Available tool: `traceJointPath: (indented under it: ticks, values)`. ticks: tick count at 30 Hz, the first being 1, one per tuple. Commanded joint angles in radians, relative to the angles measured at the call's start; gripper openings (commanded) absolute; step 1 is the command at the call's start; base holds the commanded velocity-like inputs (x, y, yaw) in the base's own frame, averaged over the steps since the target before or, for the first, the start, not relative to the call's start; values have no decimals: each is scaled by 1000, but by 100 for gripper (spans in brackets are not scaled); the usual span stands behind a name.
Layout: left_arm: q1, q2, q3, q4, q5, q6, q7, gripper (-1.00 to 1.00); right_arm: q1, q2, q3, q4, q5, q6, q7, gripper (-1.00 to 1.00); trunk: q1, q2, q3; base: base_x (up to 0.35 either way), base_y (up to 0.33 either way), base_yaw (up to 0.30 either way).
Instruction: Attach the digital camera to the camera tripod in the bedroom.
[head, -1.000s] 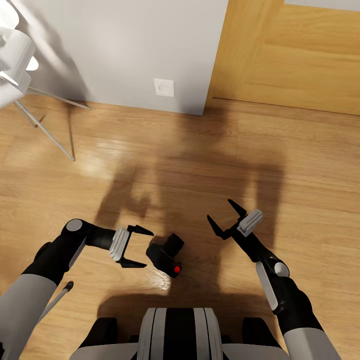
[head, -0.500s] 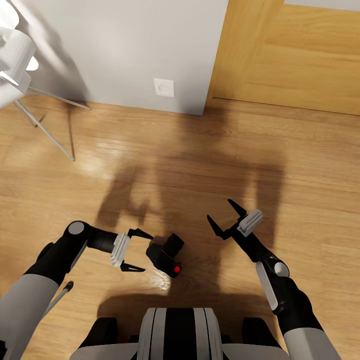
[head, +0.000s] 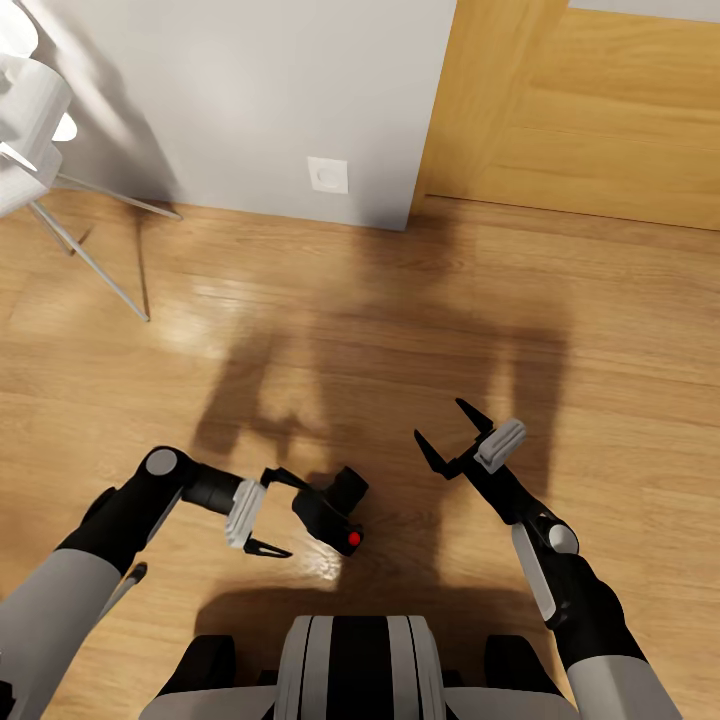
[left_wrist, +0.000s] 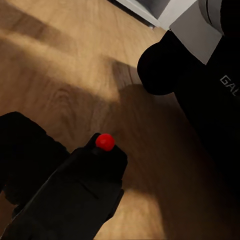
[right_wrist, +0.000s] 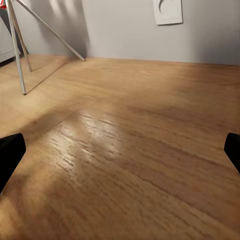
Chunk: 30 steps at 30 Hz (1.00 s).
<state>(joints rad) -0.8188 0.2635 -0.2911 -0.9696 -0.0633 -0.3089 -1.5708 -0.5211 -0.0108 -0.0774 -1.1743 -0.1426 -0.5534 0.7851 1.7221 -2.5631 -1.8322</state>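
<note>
The camera (head: 332, 510) lies on the floor (head: 330, 340) just ahead of the robot's base (head: 355, 665). The left tool (head: 278, 512) sits at the camera's left, one finger (head: 283, 477) at its far side and the other at its near side. The right tool (head: 452, 437) hangs to the camera's right, well apart. Beyond stands the wall (head: 260, 90) with an outlet (head: 327, 175), a door (head: 590, 110) to its right, and lamp legs (head: 90, 255) at far left.
</note>
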Motion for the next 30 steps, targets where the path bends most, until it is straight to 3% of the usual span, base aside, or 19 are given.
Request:
traceJointPath:
  ticks: [1,8,9,11,15,19,24,25,30]
  values:
    - [0,1,-4,-1,-1,-13,0,100,0,0,-1,1,-9,2,9,100,0,0,0,0,0,0]
    - [0,1,-8,0,-1,-81,0,100,0,0,-1,1,-9,1,9,100,0,0,0,0,0,0]
    - [-1,2,-4,-1,-1,-136,0,100,0,0,-1,1,-9,2,9,100,0,0,0,0,0,0]
    - [-1,4,1,-1,-1,-158,0,100,0,0,-1,1,-9,2,9,100,0,0,0,0,0,0]
    - [-3,8,34,-3,-1,-176,0,100,0,0,-1,1,-9,2,9,100,0,0,0,0,0,0]
    - [-9,10,123,-4,-1,-183,0,100,0,0,-1,6,-9,2,9,100,0,0,0,0,0,0]
    - [-36,11,173,-2,-1,-185,0,100,0,0,-1,12,-9,2,9,100,0,0,0,0,0,0]
    - [-65,8,189,38,-1,-185,0,100,0,0,-1,14,-9,1,9,100,0,0,0,0,0,0]
    - [-136,1,193,129,-1,-186,0,100,0,0,-1,14,-9,1,9,100,0,0,0,0,0,0]
